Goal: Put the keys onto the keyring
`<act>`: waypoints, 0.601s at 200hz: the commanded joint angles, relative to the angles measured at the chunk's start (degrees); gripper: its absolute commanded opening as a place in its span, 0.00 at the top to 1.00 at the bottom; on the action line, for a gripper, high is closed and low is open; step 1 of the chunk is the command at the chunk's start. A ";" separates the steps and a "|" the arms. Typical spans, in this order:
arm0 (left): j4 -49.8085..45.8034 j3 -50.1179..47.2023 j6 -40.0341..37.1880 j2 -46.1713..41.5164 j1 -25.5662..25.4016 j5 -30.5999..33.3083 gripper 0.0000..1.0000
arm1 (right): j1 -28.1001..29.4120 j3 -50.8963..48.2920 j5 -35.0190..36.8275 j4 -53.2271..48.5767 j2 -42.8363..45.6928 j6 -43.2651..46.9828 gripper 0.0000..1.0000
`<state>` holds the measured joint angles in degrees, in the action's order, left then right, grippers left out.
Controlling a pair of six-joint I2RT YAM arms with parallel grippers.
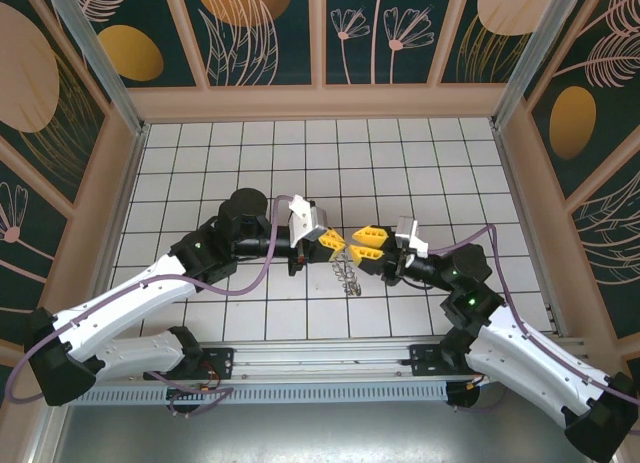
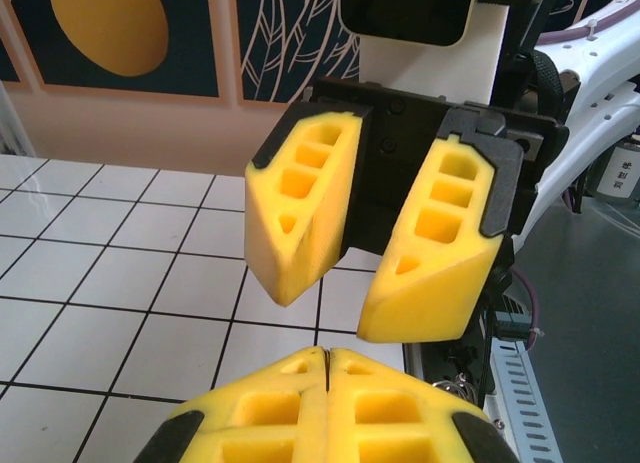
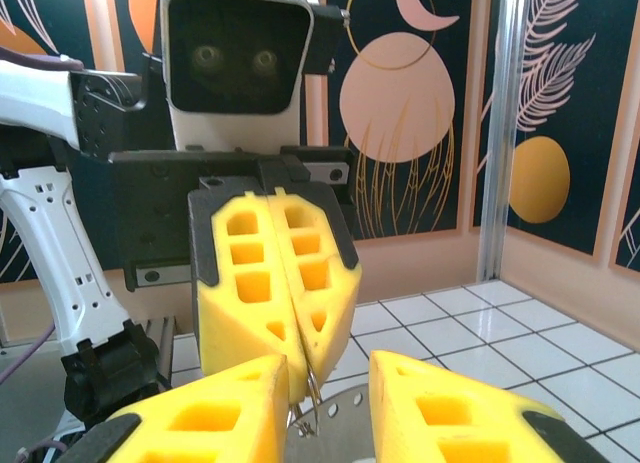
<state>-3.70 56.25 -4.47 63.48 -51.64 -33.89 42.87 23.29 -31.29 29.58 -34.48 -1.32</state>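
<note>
White tiled tabletop (image 1: 250, 163): keyring (image 1: 346, 271) dangles lengthwise 12-to-6 o'clock, pinched in the left gripper's (image 1: 338, 241) closed fingers; right gripper (image 1: 361, 245), at its 3 o'clock, is partly open.

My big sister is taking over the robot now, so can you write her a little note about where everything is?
Left pincer: shut, seemingly pinching the thin metal of the keyring, which dangles over the tiled table.
Right pincer: open, holding nothing, facing the left one tip to tip.
Done: the ring is up off the tiles.
Unclear: any key on the ring is too small to tell.
Left: thread the key onto the ring.
</note>
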 commanded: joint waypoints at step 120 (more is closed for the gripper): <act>0.97 1.27 -0.18 -0.58 0.38 -2.18 1.00 | 0.55 -0.02 -0.08 -0.05 -1.15 1.39 0.74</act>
<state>-3.70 56.25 -4.47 63.48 -51.64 -34.30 42.87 23.29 -31.29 28.86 -35.31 -1.32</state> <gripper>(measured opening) 0.043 0.263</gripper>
